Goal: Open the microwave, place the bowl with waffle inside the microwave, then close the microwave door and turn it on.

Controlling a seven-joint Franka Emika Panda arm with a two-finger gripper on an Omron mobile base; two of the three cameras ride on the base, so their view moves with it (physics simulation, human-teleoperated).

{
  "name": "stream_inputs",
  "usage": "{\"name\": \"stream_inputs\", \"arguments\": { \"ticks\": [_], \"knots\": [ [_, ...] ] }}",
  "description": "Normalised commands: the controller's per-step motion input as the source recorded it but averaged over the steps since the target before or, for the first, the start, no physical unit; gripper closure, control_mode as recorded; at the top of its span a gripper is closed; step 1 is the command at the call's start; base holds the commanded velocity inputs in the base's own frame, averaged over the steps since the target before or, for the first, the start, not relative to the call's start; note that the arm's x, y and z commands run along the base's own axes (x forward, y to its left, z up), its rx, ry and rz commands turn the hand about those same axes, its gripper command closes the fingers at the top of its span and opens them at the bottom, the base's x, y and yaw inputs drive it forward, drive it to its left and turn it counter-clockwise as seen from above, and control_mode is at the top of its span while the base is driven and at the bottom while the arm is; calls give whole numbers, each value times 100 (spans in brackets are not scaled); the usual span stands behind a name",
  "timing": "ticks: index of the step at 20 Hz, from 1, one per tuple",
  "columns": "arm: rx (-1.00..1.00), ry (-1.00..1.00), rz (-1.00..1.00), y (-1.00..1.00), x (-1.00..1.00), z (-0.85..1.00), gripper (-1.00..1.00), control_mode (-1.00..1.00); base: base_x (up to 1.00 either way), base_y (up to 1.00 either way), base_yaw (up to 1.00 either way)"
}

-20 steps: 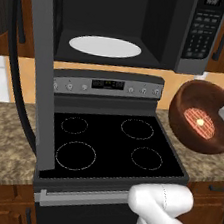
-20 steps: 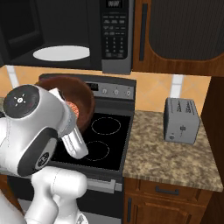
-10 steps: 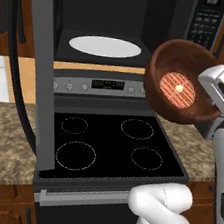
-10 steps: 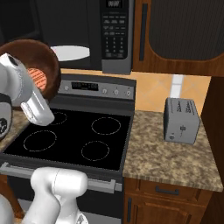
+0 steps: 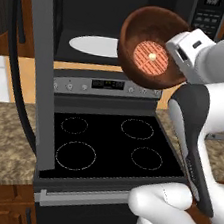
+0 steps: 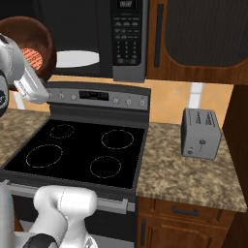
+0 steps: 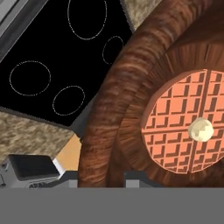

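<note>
Above stove [image 5: 114, 144], I see microwave [image 5: 121, 24]: wide dark box, cavity exposed, white turntable plate [image 5: 95, 45] inside, keypad [image 6: 127, 36] at right. Microwave door [image 5: 39, 68] swung out left, dark-grey frame edge-on. Bowl [image 5: 146, 25]: deep, glossy reddish-brown, held tilted in air before cavity, mouth toward me. Tool [image 7: 103, 177] clenched on bowl rim. Waffle [image 7: 186, 129]: round, orange-red, gridded, pale yellow dab at centre, inside bowl.

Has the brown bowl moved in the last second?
Yes. The bowl has risen and swung left, from beside the stove to the open microwave front.
</note>
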Motion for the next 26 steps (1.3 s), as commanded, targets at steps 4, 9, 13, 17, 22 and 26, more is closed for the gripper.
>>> {"name": "stream_inputs", "arguments": {
  "ticks": [4, 9, 13, 17, 22, 26],
  "knots": [
    [-1, 0, -7, 1, 96, 0, 100, -100, 0, 0, 0],
    [0, -4, -5, 11, 81, 0, 100, -100, 0, 0, 0],
    [0, 2, -3, 36, 81, 12, 100, -100, 0, 0, 0],
    [0, 17, 0, 43, 87, 35, 100, -100, 0, 0, 0],
    [0, 30, -4, 30, 83, 14, 100, -100, 0, 0, 0],
    [-1, 13, -19, 12, 65, -9, 100, -100, 0, 0, 0]
  ]
}}
